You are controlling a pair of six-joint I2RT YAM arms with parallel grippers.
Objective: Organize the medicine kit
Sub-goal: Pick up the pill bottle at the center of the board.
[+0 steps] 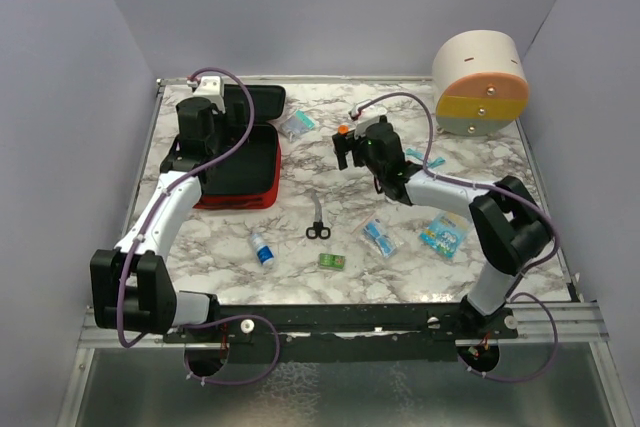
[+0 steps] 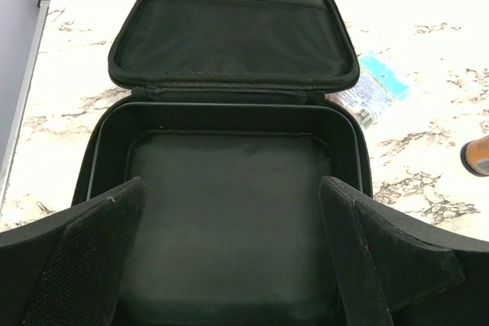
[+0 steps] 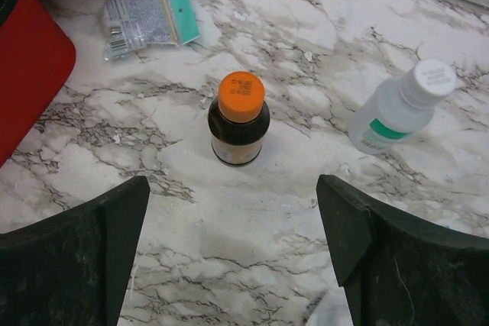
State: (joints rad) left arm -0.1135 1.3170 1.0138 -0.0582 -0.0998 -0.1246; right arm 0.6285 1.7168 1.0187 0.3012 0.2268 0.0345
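Though red outside, medicine kit (image 1: pixel 250 197) black-lined.

A: Top view. Bright, even, diffuse light from overhead. The marble table (image 1: pixel 300 267) shows only faint, soft-edged shadows under the arms. No hard glare.

B: Left wrist view. High contrast. The table is washed out to near white along the top. The inside of the medicine kit (image 2: pixel 229 211) reads near black, with little texture beyond the lid's mesh.

A: Focus?

B: Right wrist view. Sharp at the orange-capped bottle (image 3: pixel 240 120), with a weak shadow at its base. The right gripper (image 3: pixel 231 181) is dark at the bottom edge and its surface detail is mostly lost.
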